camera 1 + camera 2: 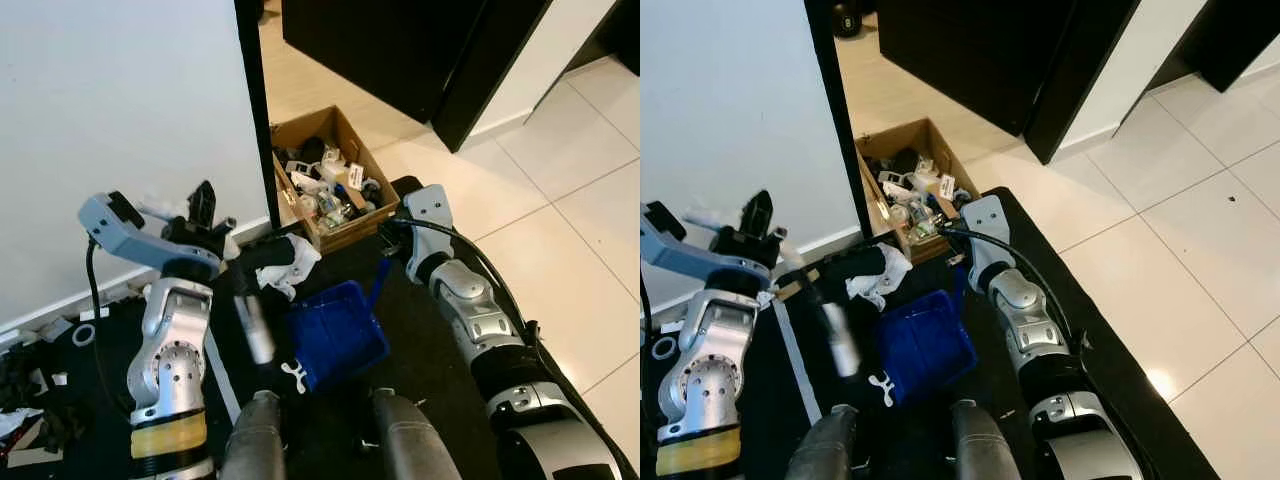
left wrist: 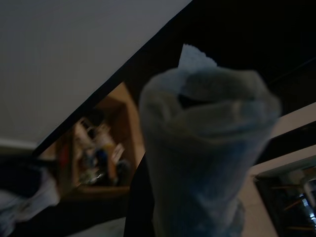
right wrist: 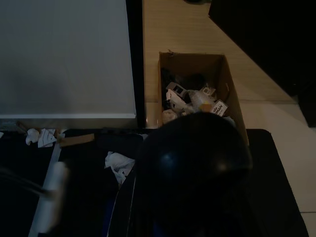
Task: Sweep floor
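Blue dustpan (image 1: 335,335) lies on black mat (image 1: 420,350), to the right of the left fingers (image 1: 204,205).

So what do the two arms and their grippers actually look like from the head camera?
Both arms are silver metal with rounded joint housings. The left arm has a yellowish tape band near its base, a light blue wrist block and a black cable; its left gripper has long black fingers. The right arm carries a black cable looped along it.

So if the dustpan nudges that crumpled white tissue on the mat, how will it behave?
The crumpled white tissue looks light and floppy, so it will likely slide or tumble. It may snag on the black mat rather than ride into the blue dustpan.
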{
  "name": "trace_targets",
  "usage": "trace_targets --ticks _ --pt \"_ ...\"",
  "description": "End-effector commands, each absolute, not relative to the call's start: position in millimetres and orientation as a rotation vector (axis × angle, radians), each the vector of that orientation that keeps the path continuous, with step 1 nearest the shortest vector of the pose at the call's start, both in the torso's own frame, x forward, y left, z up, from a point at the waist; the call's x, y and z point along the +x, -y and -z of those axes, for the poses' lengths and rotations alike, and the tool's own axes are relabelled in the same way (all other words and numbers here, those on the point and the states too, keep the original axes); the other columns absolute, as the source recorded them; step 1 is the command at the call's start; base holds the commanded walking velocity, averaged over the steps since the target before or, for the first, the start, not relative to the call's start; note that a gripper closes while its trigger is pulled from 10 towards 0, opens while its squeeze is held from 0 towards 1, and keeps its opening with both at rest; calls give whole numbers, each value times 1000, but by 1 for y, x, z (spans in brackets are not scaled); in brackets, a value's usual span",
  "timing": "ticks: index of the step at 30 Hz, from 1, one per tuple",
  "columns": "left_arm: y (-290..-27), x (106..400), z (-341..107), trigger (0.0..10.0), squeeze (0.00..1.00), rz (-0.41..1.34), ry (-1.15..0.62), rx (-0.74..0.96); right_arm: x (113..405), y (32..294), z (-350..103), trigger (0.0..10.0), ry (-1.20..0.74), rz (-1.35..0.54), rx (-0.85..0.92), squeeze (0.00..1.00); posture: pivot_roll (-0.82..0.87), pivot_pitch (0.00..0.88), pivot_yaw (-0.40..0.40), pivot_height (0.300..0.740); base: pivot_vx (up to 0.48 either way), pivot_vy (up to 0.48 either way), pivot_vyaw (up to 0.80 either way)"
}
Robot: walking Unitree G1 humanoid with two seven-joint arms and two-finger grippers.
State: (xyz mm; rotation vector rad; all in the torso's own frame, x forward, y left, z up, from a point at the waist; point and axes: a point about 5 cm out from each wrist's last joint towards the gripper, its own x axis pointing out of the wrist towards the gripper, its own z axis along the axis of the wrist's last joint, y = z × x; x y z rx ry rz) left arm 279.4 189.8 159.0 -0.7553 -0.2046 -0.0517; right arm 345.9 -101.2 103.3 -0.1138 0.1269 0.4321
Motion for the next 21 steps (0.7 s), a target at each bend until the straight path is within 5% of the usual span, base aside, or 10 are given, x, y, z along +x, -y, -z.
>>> trace_targets --ticks 1,10,21 --pt "-183 278 -150 10000 0 52 171 -799 335 97 -78 10000 -239 -463 -54 0 -15 275 -44 740 0 0 0" --pt "-189 276 -129 10000 0 -62 139 -842 335 98 -77 10000 -244 -461 -59 0 -16 276 -47 740 0 0 0" --pt "-191 273 -104 10000 0 -271 122 -1136 334 99 -76 10000 -247 -461 -61 0 -25 278 -54 740 0 0 0"
